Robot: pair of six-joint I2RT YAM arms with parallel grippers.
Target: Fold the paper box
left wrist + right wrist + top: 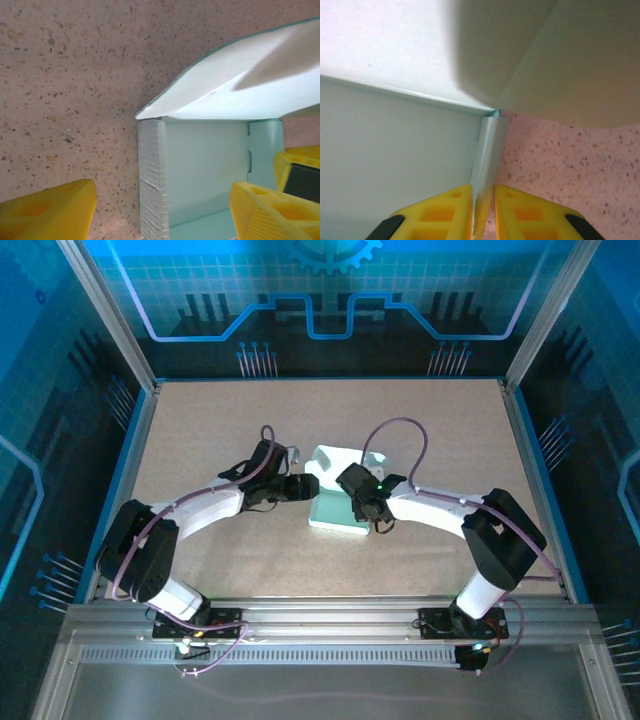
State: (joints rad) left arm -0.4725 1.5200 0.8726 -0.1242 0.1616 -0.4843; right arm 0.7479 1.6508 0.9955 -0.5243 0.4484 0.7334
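Observation:
The paper box [330,514] is pale mint card and sits mid-table with a flap [335,457] raised at its far end. My left gripper [306,487] is at its left side. In the left wrist view that gripper [164,194] is open astride the box's left wall [152,180], one finger [50,212] outside over the table and one [272,212] inside. My right gripper [353,503] reaches in from the right. In the right wrist view it [484,205] is shut on a thin upright wall [489,150] of the box, near a corner.
The speckled tabletop [220,430] spreads all round the box. Blue-edged enclosure walls [140,420] border it left, right and behind. A metal rail [330,625] carrying both arm bases runs along the near edge.

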